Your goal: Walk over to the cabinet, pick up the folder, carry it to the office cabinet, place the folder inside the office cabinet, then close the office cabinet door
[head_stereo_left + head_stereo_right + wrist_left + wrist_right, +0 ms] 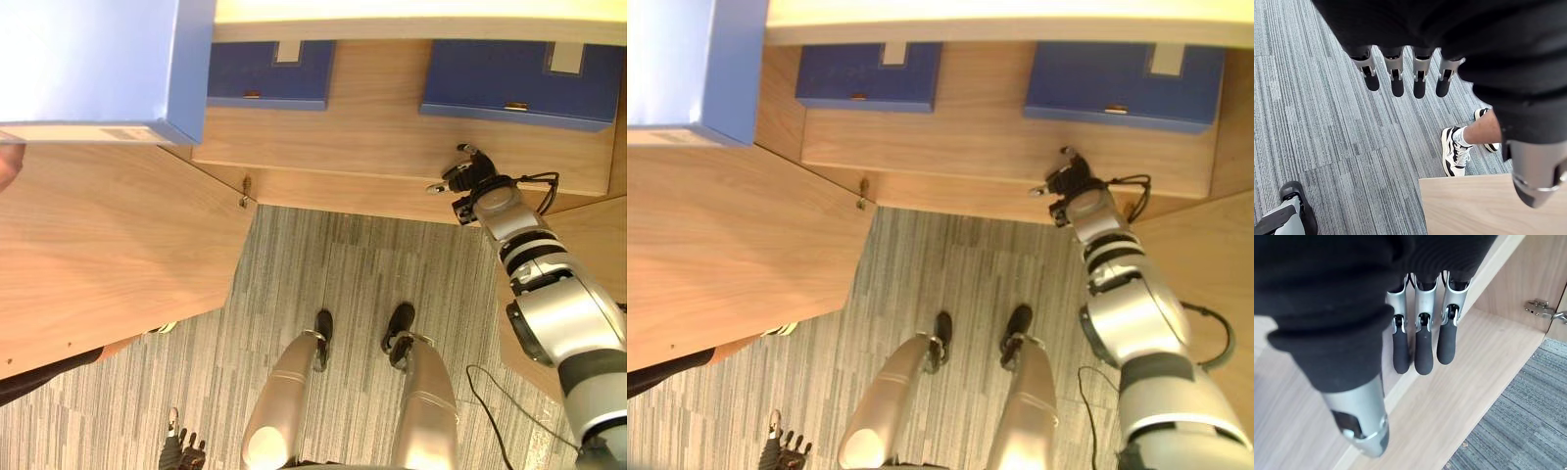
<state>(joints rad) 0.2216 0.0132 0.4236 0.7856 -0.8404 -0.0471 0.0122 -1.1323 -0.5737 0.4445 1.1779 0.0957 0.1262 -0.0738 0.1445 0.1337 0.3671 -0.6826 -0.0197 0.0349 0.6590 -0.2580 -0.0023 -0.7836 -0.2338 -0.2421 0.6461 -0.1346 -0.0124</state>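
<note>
Two blue folders lie flat on the shelf of the open wooden cabinet [392,147], one at the left [269,76] and one at the right [519,86]. A larger blue box-like folder [98,69] stands close at the upper left. My right hand [473,176] is held out to the cabinet's front edge, below the right folder, with straight fingers [1425,347] over the shelf board and nothing in them. My left hand [182,453] hangs low over the carpet, its fingers [1397,78] straight and empty.
The left cabinet door [108,245] stands wide open toward me, and the right door [1205,255] is open beside my right arm. A hinge [1542,311] sits near the right hand. A person stands at the left: a bare lower leg, and shoes [1455,152] on the grey carpet.
</note>
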